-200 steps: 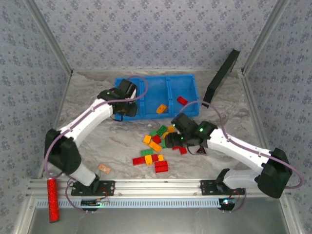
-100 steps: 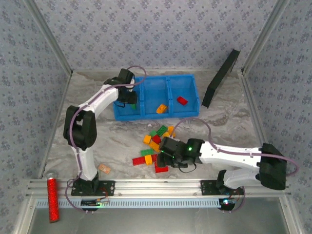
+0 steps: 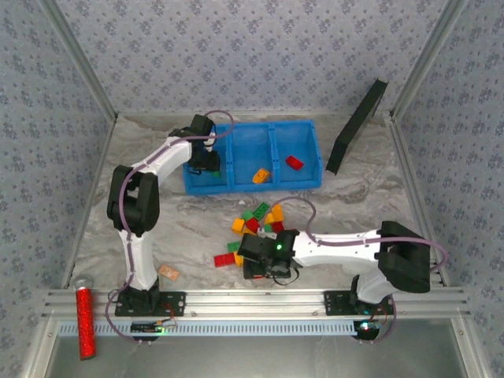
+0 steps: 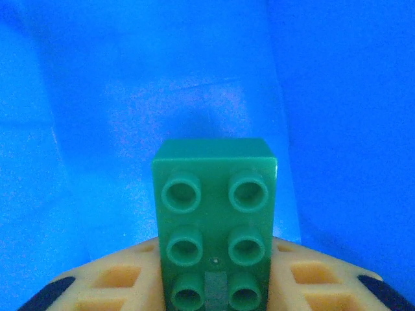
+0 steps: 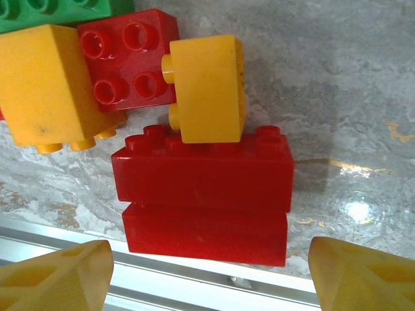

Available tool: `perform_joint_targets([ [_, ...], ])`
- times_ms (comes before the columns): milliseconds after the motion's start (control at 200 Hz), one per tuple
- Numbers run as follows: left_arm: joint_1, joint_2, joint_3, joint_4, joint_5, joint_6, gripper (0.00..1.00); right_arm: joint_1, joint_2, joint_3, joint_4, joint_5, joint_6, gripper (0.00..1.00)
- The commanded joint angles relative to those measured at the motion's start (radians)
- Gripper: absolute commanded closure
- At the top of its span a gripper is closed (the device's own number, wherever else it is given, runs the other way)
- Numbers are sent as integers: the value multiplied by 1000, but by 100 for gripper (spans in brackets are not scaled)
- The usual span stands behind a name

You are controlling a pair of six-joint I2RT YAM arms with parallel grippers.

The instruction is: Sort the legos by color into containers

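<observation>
Overhead, blue bin: three joined compartments at the far side of the marbled bench. An orange lego lies in the middle one and a red lego in the right one.
Overhead, loose legos: red, green and orange bricks lie scattered on the bench between the bin and the arm bases.
Overhead, left end effector: down in the bin's left compartment.
Overhead, right end effector: low over the near edge of the pile.
Left wrist, green lego: studs face the camera and its near end sits between the yellow pads, with blue walls around. Whether the pads clamp it cannot be told.
Right wrist, fingers: spread wide apart, flanking two stacked red bricks without touching them.
Right wrist, neighbours: a yellow brick rests against the stack's studded edge. A square red brick, a second yellow brick and a green brick crowd beyond.
Right wrist, aluminium rail: just beside the stack.
</observation>
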Motion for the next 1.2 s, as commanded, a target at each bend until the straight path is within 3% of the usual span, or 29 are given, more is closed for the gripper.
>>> perform_joint_targets([
  [0, -4, -1, 29, -8, 21, 2, 56, 6, 30, 30, -25, 30, 7, 20],
  [330, -5, -49, 11, -12, 22, 6, 44, -7, 82, 41, -33, 20, -39, 22],
  [745, -7, -138, -16, -28, 20, 18, 41, 3, 84, 26, -62, -14, -99, 40],
  [1049, -19, -272, -64, -84, 63, 29, 39, 2, -46, 21, -188, 8, -124, 45],
  [1194, -68, -340, -96, -162, 53, 45, 39, -47, -170, 49, -322, 42, -163, 45],
])
